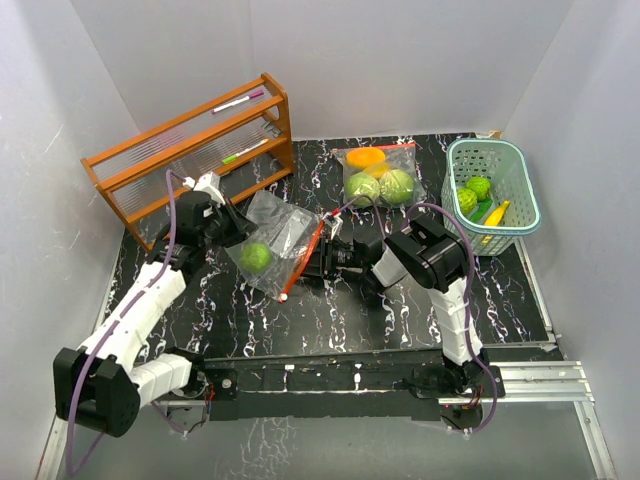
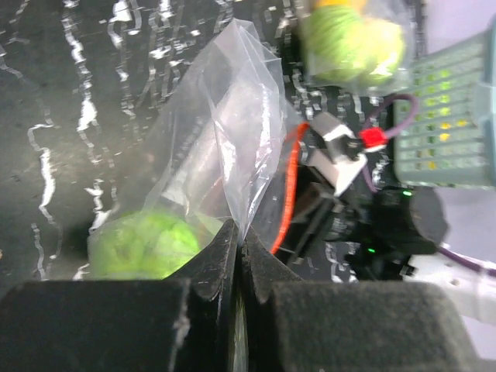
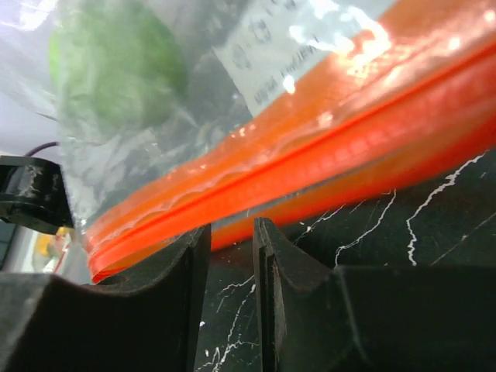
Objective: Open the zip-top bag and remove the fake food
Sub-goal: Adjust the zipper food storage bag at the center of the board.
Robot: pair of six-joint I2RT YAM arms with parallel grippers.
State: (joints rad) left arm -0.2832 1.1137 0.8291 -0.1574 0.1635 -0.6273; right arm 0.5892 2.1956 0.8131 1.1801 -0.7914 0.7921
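white walls [image 1: 400, 60] enclosing black veined tabletop [image 1: 330, 320]; left gripper [image 2: 239, 229] is clamping shut on clear plastic zip-top bag [image 2: 225, 132]; right gripper [image 3: 231, 225] is sitting narrowly apart, hold unclear.

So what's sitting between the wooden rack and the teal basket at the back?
A second clear zip-top bag, holding two green balls and an orange piece, lies between rack and basket; the top view shows it.

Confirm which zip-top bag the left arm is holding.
The centre bag with one green ball, pinched by the left gripper, jaws shut. The other bag, by the basket, holds several pieces and lies untouched.
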